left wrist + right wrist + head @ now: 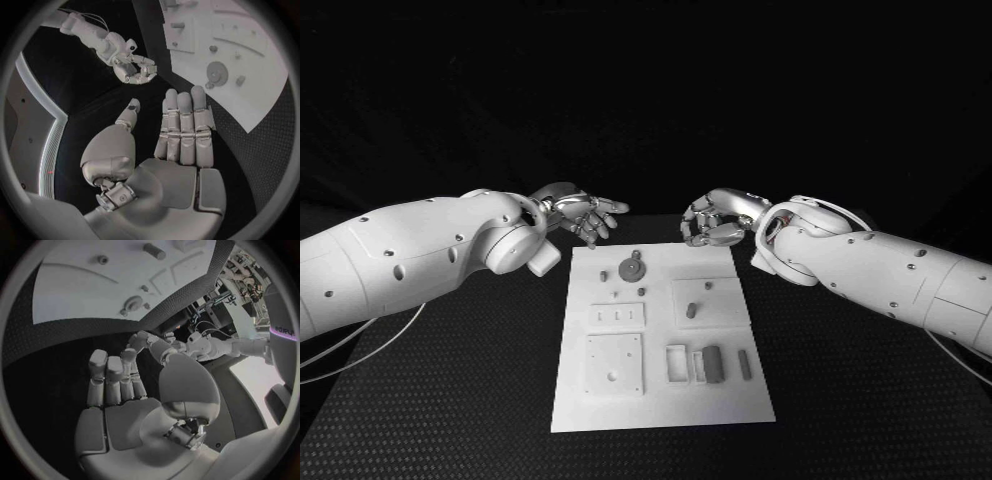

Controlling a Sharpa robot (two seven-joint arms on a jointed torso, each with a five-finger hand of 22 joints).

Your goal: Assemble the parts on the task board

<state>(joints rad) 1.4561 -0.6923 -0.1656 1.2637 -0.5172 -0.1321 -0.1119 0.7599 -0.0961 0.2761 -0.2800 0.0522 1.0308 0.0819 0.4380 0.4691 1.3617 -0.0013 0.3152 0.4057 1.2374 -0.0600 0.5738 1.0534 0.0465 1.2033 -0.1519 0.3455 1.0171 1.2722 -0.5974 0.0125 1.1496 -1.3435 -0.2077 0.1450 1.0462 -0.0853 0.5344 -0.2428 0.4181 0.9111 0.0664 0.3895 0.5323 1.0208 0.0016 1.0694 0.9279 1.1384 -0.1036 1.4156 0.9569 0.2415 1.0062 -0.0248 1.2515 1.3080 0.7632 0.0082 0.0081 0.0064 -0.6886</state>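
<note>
Head view gives you the layout: the black counter (444, 400) carries the white task board (661, 400), whose long axis runs away from the robot, and both hands hover just past its far edge. Your left hand (581, 213) is spread flat and holds nothing; your right hand (715, 222) has its fingers curled in, also around nothing. The grey parts all lie on the board, toward the robot from either hand. Nearest is the round disc part (633, 268) (about midway between the two hands), so judge either arm able to reach back for it
</note>
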